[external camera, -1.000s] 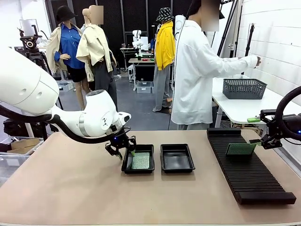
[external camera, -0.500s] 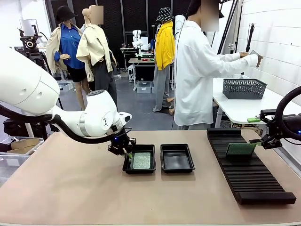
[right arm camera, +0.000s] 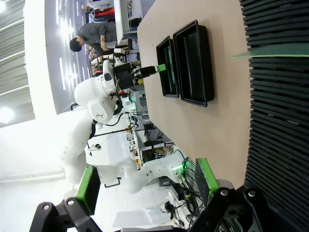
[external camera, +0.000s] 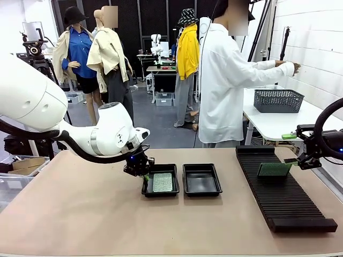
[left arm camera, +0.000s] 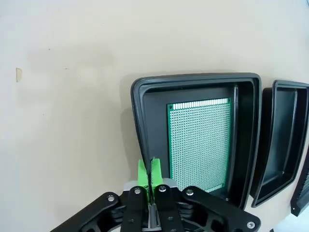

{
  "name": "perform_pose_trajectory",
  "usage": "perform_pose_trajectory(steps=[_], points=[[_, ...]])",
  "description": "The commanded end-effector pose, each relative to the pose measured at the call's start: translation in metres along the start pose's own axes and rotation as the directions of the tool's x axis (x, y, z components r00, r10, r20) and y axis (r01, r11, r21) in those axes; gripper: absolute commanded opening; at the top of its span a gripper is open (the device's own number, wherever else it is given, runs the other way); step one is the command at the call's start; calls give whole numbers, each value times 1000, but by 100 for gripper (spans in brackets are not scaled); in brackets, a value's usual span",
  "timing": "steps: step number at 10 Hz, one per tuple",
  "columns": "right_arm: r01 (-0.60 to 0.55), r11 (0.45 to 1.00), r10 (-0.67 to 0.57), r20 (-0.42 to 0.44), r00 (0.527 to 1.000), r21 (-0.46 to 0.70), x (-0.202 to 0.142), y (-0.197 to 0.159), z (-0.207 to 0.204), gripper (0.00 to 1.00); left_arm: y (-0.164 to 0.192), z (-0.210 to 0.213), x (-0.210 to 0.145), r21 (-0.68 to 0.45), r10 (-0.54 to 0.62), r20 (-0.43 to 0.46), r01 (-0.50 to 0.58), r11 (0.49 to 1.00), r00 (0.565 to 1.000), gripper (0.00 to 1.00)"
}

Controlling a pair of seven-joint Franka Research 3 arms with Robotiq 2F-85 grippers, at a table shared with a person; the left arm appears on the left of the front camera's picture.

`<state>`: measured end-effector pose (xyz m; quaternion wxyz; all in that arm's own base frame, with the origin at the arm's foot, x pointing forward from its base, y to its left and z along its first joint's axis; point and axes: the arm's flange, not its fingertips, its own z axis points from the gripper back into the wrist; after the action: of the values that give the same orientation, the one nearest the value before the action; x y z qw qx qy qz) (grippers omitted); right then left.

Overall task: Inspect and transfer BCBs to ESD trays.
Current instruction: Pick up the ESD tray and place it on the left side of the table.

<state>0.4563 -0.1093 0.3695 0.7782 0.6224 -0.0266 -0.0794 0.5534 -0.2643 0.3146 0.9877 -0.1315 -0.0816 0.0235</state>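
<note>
a robotics research lab in an open, workshop-like hall. a large white robot arm (external camera: 32, 101) reaches over a plain tan table (external camera: 80, 219) laid out for handling electronics: a black tray (external camera: 176, 182) holding a green circuit board (external camera: 162, 182), a second tray (external camera: 201, 183) beside it, and a long black slotted rack (external camera: 289, 206). a person (external camera: 220, 91) in a long white lab coat stands at a white side bench (external camera: 265, 127) bearing a dark mesh basket (external camera: 278, 100). a camera on a tripod (external camera: 33, 51) stands at the left, tall black stands (external camera: 261, 32) lean by the white wall (external camera: 316, 48), and more workbenches (external camera: 161, 68) sit across a grey floor (external camera: 155, 123) before dark panels (external camera: 153, 16).
</note>
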Motion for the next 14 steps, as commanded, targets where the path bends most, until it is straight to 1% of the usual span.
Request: perform_pose_trajectory(steps=[1,8,12,14], points=[[12,1000,-12,-5,1000,-5,-1,1,0,100,0,0,0,3,-5,5,5,1000,1000,0],[12,1000,-12,-5,1000,-5,-1,1,0,100,0,0,0,0,0,0,0,1000,1000,0],[12,1000,-12,-5,1000,-5,-1,1,0,100,31,16,3,-5,48,32,-48,999,998,0],[12,1000,-12,-5,1000,-5,-1,1,0,100,44,20,3,6,52,45,-53,999,998,0]])
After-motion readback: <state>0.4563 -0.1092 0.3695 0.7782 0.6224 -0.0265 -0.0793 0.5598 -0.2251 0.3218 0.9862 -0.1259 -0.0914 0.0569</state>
